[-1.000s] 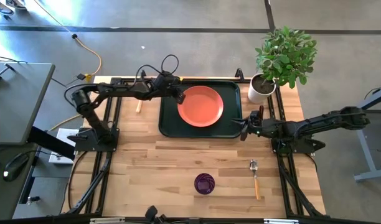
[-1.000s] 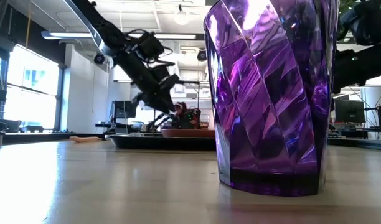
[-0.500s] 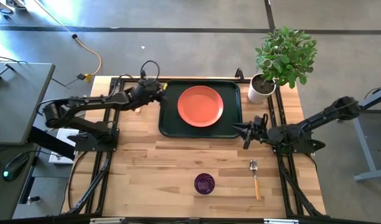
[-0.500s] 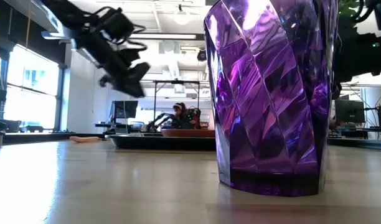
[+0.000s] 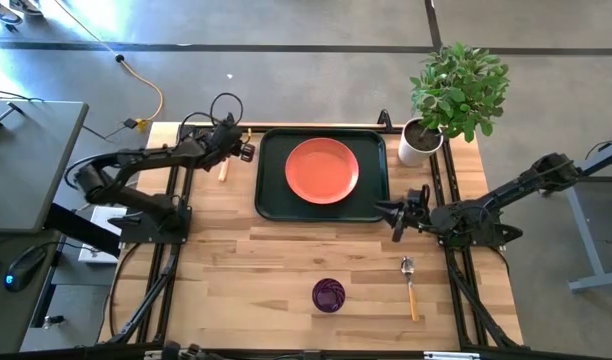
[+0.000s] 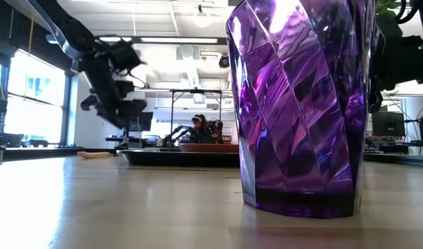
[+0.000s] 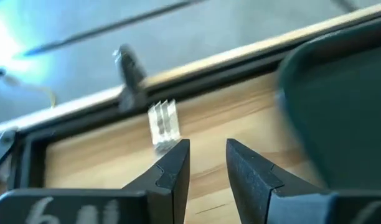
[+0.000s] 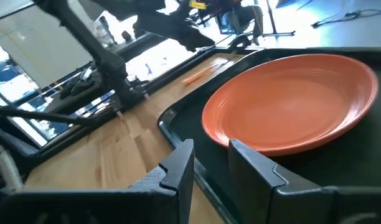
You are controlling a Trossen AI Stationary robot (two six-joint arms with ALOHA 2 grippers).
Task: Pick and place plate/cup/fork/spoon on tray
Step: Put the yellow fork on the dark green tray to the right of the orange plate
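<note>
The plate already lies in the tray, which sits at the far edge of the tabletop near the middle; the cup and the spoon wait near the front edge, and the fork lies just off the tray's left rim, so the step in hand looks to be the fetching of the fork. The left gripper hangs beside the tray's far left corner, just above the fork, its jaws a narrow gap apart and empty; in the left wrist view the tines show just beyond the fingertips. The fork's long axis runs from far edge to front edge, tines toward the far edge, handle toward the front; the next move likely calls for the gripper to drop and straddle it across its width. The right gripper waits at the tray's front right corner, jaws slightly parted and empty. The spoon also lies far-to-front, bowl toward the tray.
</note>
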